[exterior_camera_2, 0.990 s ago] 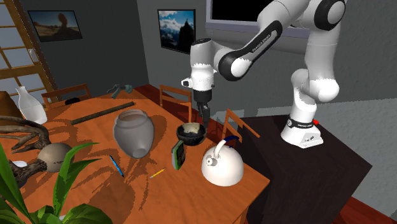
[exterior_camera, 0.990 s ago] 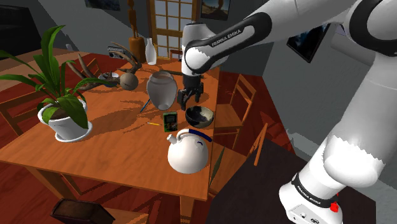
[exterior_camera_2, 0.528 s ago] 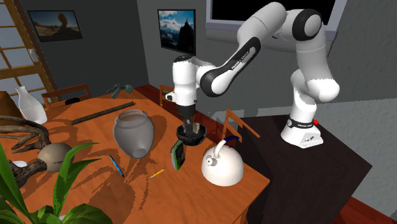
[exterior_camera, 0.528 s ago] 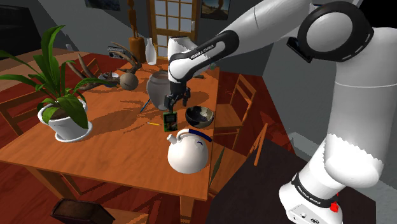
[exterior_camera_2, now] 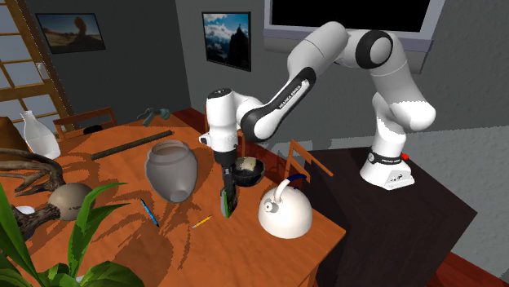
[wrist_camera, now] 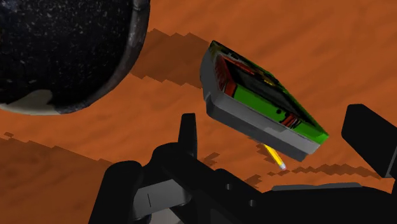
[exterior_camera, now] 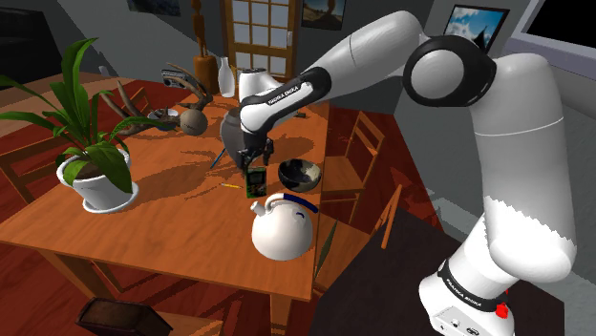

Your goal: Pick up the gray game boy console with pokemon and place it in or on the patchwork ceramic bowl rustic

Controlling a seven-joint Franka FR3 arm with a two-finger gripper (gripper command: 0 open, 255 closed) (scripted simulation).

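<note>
Gripper (exterior_camera: 250, 164) (exterior_camera_2: 227, 178) (wrist_camera: 277, 127): open and pointing down at the table, just above the game boy.
Fingers (wrist_camera: 188, 130): the two black tips stand wide apart; in the wrist view the game boy lies between and beyond them, and neither tip seems to touch it.
Game boy (exterior_camera: 255, 181) (exterior_camera_2: 228, 198) (wrist_camera: 261, 102): grey case with a green face and a red strip; it rests on the table, propped on edge and tilted.
Bowl (exterior_camera: 299, 174) (exterior_camera_2: 245, 169) (wrist_camera: 63, 51): dark and speckled inside, with a pale patch near the rim; it sits on the table just beside the game boy, on the shoulder view's right.
Kettle (exterior_camera: 282, 227) (exterior_camera_2: 285, 214): white and round, near the table's edge on the stand's side, close to the game boy and the bowl.
Jar (exterior_camera: 239, 129) (exterior_camera_2: 171, 171): grey with a wide mouth, behind the gripper in the shoulder view and left of the game boy in the second exterior view.
Pencil (exterior_camera_2: 201, 221) (wrist_camera: 273, 156): yellow, flat on the table just beside the game boy.
Pen (exterior_camera_2: 148, 212): blue, lying on the table near the jar.
Plant (exterior_camera: 95, 162): long green leaves in a white pot, at the shoulder view's left end of the table.
Table (exterior_camera: 162, 220) (exterior_camera_2: 114, 167): orange-brown wood, with chairs along its sides.
</note>
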